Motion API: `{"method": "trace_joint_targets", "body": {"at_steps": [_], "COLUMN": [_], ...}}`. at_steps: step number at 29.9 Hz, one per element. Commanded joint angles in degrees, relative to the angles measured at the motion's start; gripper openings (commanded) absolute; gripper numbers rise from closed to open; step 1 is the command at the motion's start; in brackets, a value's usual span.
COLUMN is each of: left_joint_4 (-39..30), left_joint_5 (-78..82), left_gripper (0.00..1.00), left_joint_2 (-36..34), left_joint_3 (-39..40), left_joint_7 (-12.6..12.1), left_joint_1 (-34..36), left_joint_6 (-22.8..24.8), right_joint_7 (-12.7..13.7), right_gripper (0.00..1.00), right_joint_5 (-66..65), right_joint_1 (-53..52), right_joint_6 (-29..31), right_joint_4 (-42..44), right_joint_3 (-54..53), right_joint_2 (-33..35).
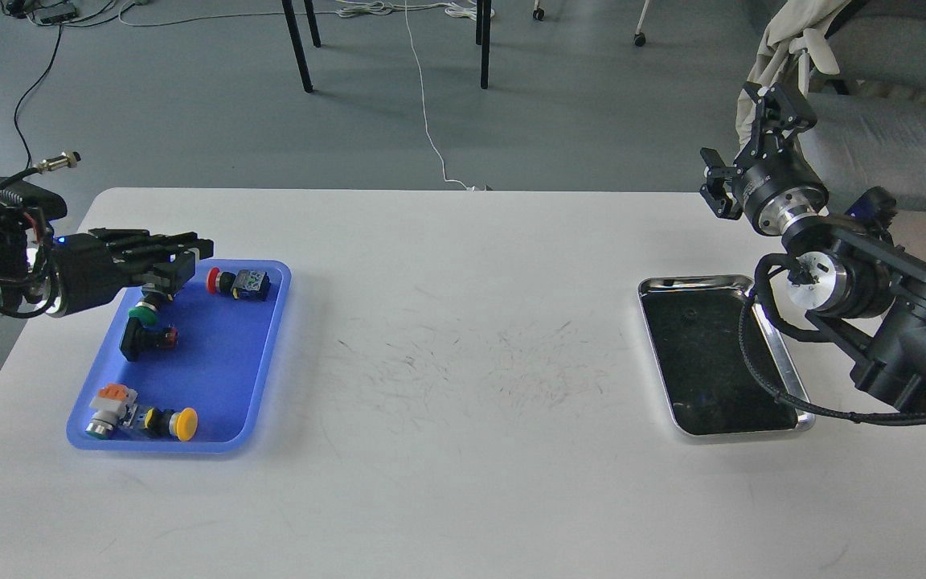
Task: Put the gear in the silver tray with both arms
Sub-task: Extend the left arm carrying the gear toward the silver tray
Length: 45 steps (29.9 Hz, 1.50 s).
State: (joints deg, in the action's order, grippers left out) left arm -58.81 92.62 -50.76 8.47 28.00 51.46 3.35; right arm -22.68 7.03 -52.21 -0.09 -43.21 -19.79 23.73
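Observation:
The gear is a set of small push-button parts in a blue tray point(266, 354): a red one point(236, 282), a green one point(142, 314), a black one point(147, 338), a yellow one point(173, 423) and an orange-and-grey one. My left gripper point(186, 256) hovers over the tray's far left corner with its dark fingers close together. Whether they hold anything is unclear. The silver tray point(784, 366) lies at the right with a bare dark bottom. My right gripper point(780, 95) is raised beyond the table's far right edge, well above that tray. Nothing shows in it.
The white table point(463, 338) has faint scuff marks in the middle. A grey chair with a cloth point(881, 96) stands behind the right arm. Table legs and cables cross the floor beyond the far edge. A black cable from the right arm hangs over the silver tray's right rim.

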Motion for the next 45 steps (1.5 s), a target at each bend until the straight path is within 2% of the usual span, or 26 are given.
{"method": "trace_joint_targets", "body": {"at_steps": [1,7,14,18,32,45], "left_joint_4": [-2.2,-4.1,-2.5,-0.6,15.4,21.5], "left_joint_5": [0.2,1.2,5.5,5.6,5.5,5.4], "left_gripper": [0.07,0.07,0.07,0.07,0.07,0.07], "left_joint_2": [2.9,10.4,21.4,27.9,49.8,50.8], "left_joint_3": [-0.1,-0.6,-1.1,-5.5,-7.6,-8.0], "left_joint_7": [0.0,0.0,0.0,0.0,0.0,0.0], "left_joint_1": [2.1,6.0,8.1,9.8,11.3,10.5], "left_joint_6": [0.4,3.7,6.0,6.1,6.1,6.1], "right_joint_7": [0.1,0.2,0.4,0.4,0.4,0.5], "right_gripper": [0.97,0.97,0.97,0.97,0.97,0.97], "right_joint_5": [0.0,0.1,0.1,0.1,0.1,0.1], "right_joint_1": [-0.1,-0.3,-2.2,-2.5,-3.6,-3.8], "right_joint_6": [0.0,0.0,-0.4,-0.4,-1.2,-1.2], "right_joint_4": [-0.2,-0.4,-0.1,0.1,0.2,0.5], "right_joint_3": [-0.8,-3.5,-5.7,-6.1,-6.3,-6.1], "right_joint_2": [0.2,0.0,0.3,0.3,0.7,0.8]}}
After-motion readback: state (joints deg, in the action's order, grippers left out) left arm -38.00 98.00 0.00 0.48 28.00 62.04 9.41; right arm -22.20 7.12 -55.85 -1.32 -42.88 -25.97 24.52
